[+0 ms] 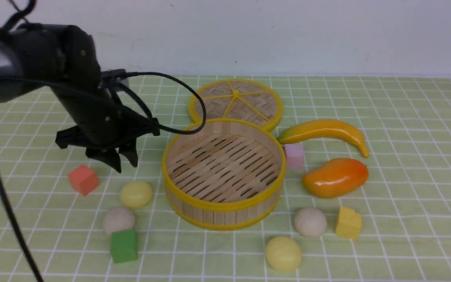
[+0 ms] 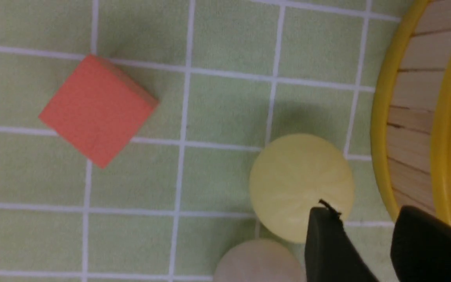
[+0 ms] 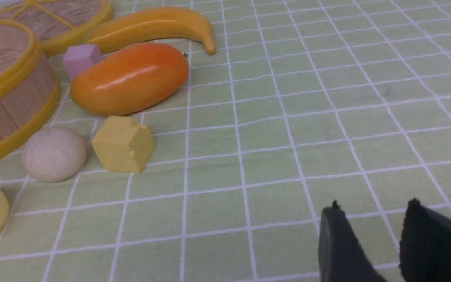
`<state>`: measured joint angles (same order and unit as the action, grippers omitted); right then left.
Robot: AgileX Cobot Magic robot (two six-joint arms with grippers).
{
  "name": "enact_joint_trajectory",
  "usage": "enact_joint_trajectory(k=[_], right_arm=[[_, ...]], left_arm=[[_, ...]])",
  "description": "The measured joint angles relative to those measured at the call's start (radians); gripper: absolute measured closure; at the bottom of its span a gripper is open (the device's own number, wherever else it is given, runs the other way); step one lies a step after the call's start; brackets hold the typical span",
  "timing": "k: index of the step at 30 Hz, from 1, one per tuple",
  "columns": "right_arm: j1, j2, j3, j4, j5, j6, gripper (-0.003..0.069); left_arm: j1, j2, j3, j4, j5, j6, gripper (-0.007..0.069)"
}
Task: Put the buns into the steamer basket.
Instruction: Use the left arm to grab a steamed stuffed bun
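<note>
The steamer basket [image 1: 213,214] stands empty in the middle of the checked cloth. Left of it lie a pale yellow bun [image 1: 136,194] and an off-white bun [image 1: 118,220]. Another off-white bun [image 1: 310,221] and a second pale yellow bun [image 1: 283,253] lie at its front right. My left gripper [image 1: 125,165] hangs open just above and behind the left yellow bun [image 2: 296,184], holding nothing. In the left wrist view one fingertip [image 2: 323,219] overlaps that bun's edge, beside the basket wall [image 2: 409,98]. My right gripper [image 3: 374,211] is open over bare cloth, well away from the right off-white bun [image 3: 53,154], and is out of the front view.
The flat woven lid [image 1: 235,102] lies behind the basket. A banana [image 1: 327,131], a mango [image 1: 335,177] and a pink cube [image 1: 294,155] sit to its right. A yellow cube [image 1: 348,223], a red cube [image 1: 83,179] and a green cube [image 1: 123,245] lie near the buns.
</note>
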<state>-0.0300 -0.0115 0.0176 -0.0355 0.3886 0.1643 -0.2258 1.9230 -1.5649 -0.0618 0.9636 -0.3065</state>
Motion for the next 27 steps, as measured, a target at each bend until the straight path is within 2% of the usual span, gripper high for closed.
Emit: enact_joint_trajectory(k=[22, 26, 27], right_arm=[[0.0, 0.0, 0.0, 0.0, 0.0, 0.0, 0.0418], [0.0, 0.0, 0.0, 0.0, 0.0, 0.0, 0.0418], [0.0, 0.0, 0.0, 0.0, 0.0, 0.0, 0.0418]], left_arm=[[0.0, 0.142, -0.02, 0.043, -0.033, -0.005, 0.0386], [0.0, 0.142, -0.021, 0.043, 0.0, 0.006, 0.0409], [0.0, 0.142, -0.021, 0.043, 0.013, 0.015, 0.0441]])
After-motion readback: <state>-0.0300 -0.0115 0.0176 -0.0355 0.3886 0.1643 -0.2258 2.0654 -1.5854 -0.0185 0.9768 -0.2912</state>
